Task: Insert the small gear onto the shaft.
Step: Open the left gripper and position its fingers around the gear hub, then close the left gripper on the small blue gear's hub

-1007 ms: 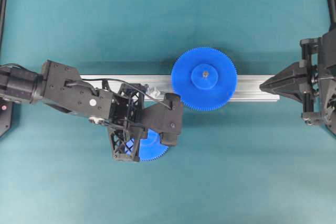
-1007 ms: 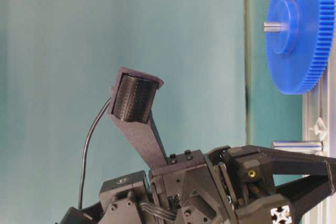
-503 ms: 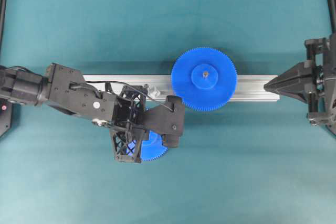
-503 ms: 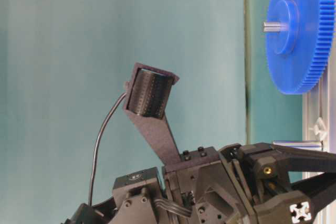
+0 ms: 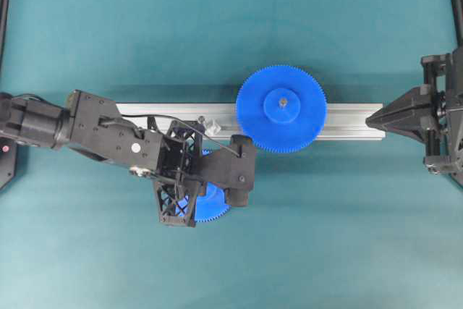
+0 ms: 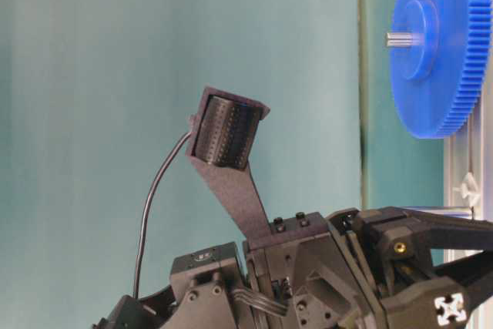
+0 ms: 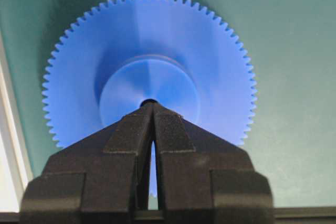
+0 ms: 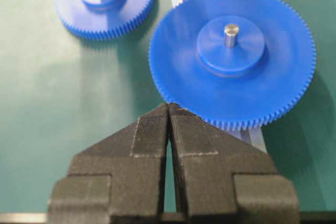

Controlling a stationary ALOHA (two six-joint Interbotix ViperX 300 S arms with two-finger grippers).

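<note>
On green tabletop (image 5: 347, 27), just below rail (image 5: 347, 121): small gear (image 7: 149, 72) lying flat, left tool (image 7: 153, 107) clenched, empty, tips at hub hole. Right tool (image 8: 168, 109) clenched, empty, near large gear (image 8: 233, 56) at rail end. Shaft (image 5: 210, 125) on rail beside left arm.

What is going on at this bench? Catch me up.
The left gripper hangs over the small gear, which lies flat on the green mat; its jaws are closed at the gear's hub and hold nothing. The shaft stands free on the aluminium rail, beside the wider gear already seated on its own pin. The right gripper sits shut at the far end of the rail, near the wider gear's edge and holding nothing. So the small gear is not yet picked up.
</note>
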